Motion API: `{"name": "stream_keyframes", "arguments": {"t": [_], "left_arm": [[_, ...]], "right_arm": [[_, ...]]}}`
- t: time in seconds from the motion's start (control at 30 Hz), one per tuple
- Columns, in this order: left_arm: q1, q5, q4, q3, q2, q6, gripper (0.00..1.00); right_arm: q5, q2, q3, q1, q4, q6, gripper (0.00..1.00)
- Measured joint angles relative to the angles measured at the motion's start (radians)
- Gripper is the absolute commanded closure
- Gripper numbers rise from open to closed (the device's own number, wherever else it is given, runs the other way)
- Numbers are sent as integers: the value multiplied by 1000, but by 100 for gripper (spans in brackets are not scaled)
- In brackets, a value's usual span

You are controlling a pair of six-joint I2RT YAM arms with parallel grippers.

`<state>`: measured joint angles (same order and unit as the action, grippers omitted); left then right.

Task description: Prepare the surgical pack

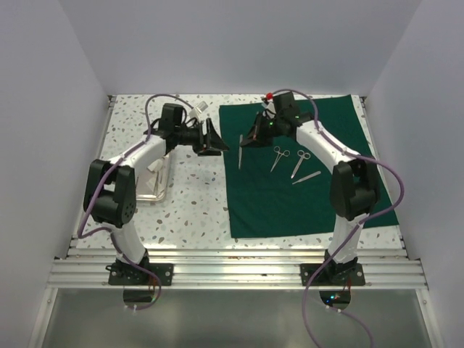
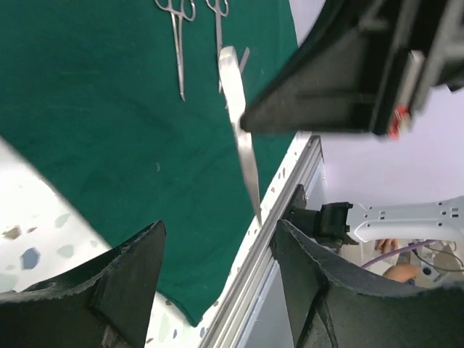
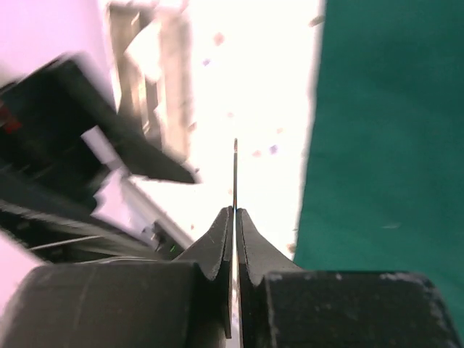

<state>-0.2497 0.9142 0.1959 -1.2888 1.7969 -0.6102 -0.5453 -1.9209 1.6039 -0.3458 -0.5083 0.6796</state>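
Right arm reaches over the drape's [image 1: 319,196] left edge, right gripper [image 3: 234,217] clamped on a thin instrument [image 2: 243,145]; left arm bends across the table [image 1: 196,196], left gripper [image 1: 215,138] wide, empty, facing it.

Both arms rise from their bases at the near edge, elbows bent, forearms reaching inward so that the wrists face each other toward the far middle. The left gripper [image 2: 219,226] points right, its fingers spread with nothing between them. The right gripper [image 3: 235,214] points left, pinched tight on a thin steel instrument [image 3: 235,165].
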Motion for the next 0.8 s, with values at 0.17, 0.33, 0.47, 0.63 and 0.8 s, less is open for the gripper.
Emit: {"name": "stream_keyframes", "arguments": {"t": [0.17,0.33,0.47,0.63,0.8], "left_arm": [[-56,2,-19,-10,36,-26,35],[-80,4,-19,-18,64,-38,58],[-87,29,-28,-22,80,-54,100],[-85,-10,47,-60,81,3,100],[-24,-170,234,-80,78,126,100]], "right_arm": [[-54,26,-35,-81,52,43,100],[-76,32,-64,-77,78,71,100],[-71,32,-73,-70,80,81,97],[-46,34,-56,-59,29,68,58],[87,26,22,-23,-138,4,55]]}}
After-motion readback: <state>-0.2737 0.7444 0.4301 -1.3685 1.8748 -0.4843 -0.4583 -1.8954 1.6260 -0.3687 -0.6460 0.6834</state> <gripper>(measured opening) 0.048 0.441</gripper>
